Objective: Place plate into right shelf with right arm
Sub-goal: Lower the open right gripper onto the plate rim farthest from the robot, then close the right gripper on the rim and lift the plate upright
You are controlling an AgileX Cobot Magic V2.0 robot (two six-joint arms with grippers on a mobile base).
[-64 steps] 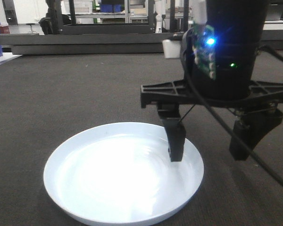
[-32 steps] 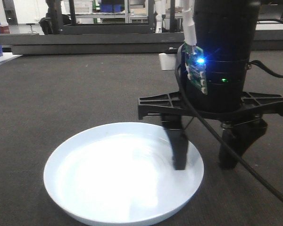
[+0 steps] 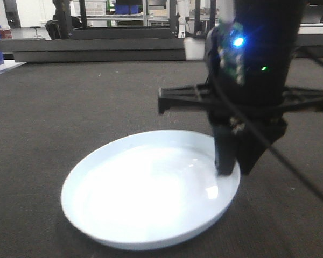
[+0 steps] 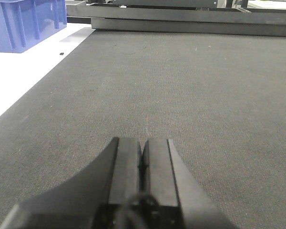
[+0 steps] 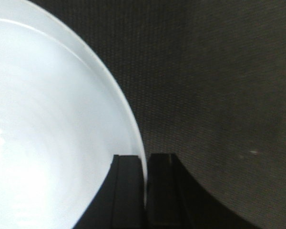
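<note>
The plate (image 3: 145,199) is round, glossy and pale bluish-white, and lies on the dark mat in the front view. My right gripper (image 3: 232,161) comes down from above and is shut on the plate's right rim, one finger inside, one outside. In the right wrist view the rim (image 5: 128,119) runs between the two black fingers of the right gripper (image 5: 146,164). The plate's right side looks slightly raised. My left gripper (image 4: 142,148) is shut and empty, low over the mat. A metal rack with blue bins (image 3: 126,8) stands far behind.
A dark textured mat (image 3: 70,107) covers the work surface. A blue plastic crate (image 4: 24,21) stands on a white surface at the far left. Dark beams (image 3: 97,51) run along the mat's far edge.
My right gripper's fingers have closed from wide apart onto the plate's right rim. The plate has shifted to the right and its right side has lifted a little.
</note>
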